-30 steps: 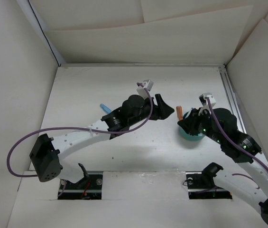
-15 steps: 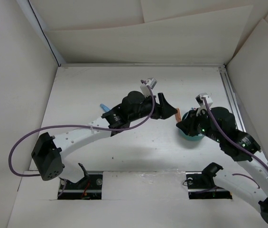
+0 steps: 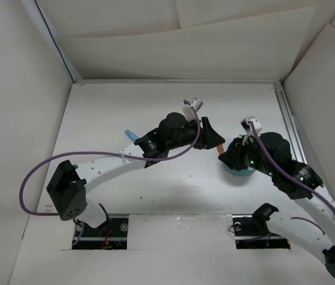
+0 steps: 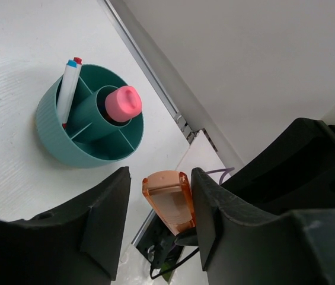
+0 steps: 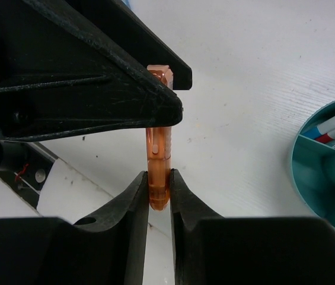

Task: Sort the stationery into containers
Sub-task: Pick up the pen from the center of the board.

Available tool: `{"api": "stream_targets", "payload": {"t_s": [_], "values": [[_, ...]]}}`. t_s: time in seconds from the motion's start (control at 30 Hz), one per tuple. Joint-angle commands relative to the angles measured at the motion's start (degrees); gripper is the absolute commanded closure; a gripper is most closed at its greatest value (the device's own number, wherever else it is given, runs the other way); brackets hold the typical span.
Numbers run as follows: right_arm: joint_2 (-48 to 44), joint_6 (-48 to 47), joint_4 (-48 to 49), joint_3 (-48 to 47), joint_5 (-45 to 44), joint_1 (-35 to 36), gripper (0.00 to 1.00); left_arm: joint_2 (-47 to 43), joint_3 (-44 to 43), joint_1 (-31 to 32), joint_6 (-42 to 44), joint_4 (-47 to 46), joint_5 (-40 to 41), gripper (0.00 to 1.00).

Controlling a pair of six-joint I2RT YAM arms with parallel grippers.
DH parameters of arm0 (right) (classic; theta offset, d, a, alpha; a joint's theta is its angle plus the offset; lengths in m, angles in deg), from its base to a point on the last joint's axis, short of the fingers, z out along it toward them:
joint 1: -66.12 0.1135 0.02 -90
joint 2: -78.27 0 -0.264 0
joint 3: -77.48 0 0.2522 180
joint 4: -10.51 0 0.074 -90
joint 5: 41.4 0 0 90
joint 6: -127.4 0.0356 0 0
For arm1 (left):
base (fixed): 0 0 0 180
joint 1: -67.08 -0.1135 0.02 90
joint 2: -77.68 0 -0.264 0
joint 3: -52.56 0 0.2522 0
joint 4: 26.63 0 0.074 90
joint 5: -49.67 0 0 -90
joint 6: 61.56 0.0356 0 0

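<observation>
A handover was judged to be under way. The left gripper (image 4: pixel 160 178) was seen with its two black fingers set narrowly about one end of a translucent orange block (image 4: pixel 168 205). One finger was touched by the block and a slim gap was shown at the other, so a real grip there could not be told. The orange block was held clear of the table, between the two grippers, with its other end pinched flat between the fingers of the right gripper (image 5: pixel 158 178), which were closed on its broad faces. It was judged to be light and stiff, with a smooth hard shell that could slip or swing if pinched only at the tip, so a hold across the flat sides nearer the middle was thought safer. It was seen as a slim oblong with a stepped end and a small nub along one edge. Beside the right gripper, on its right, a round ribbed teal cup with dividers (image 5: pixel 309 178) was stood on the table. A pink eraser (image 4: pixel 124 104) was lodged in its central tube and white pens (image 4: pixel 67 89) in an outer compartment.
</observation>
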Motion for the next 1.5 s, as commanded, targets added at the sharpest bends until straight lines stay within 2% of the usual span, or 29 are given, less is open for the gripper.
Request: {"api": "stream_targets", "payload": {"t_s": [0.0,0.27,0.43,0.57,0.6,0.67,0.7,0.93,1.17,1.47], "values": [[-0.47,-0.58,1.58,-2.11,0.15,0.64,1.0,-0.48,-2.32,-0.09,0.31,-2.22,-0.28,0.6],[-0.47,-0.58,1.57,-2.11,-1.7,0.64,1.0,-1.1,-2.32,-0.09,0.31,-1.69,-0.28,0.81],[-0.47,-0.58,1.57,-2.11,-2.23,0.64,1.0,-2.15,-1.18,-0.09,0.84,-1.16,0.25,0.89],[-0.47,-0.06,1.57,-2.11,-2.75,0.64,0.86,-2.68,-0.66,-0.09,0.84,-1.16,0.77,0.93],[-0.47,-0.05,1.57,-2.11,-2.75,0.64,0.78,-3.29,-0.65,-0.09,0.84,-1.16,1.47,0.93],[-0.47,-0.05,1.57,-2.11,-3.28,0.64,0.71,-3.3,-0.13,-0.09,0.84,-1.16,2.18,0.94],[-0.47,-0.05,1.57,-2.11,-3.28,0.64,0.64,-3.3,-0.13,-0.09,0.84,-1.16,2.96,0.94],[-1.53,0.56,0.52,-2.11,-4.34,0.64,0.4,-3.82,-0.13,-1.23,1.37,-1.16,5.52,0.94],[-3.89,3.19,-3.78,-5.71,-11.01,0.64,0.3,-5.57,0.93,-2.55,2.42,0.94,10.27,0.94],[-6.1,4.87,-9.06,-13.44,-20.41,0.64,0.26,-7.43,6.37,-2.55,1.19,-2.57,12.81,0.94]]}}
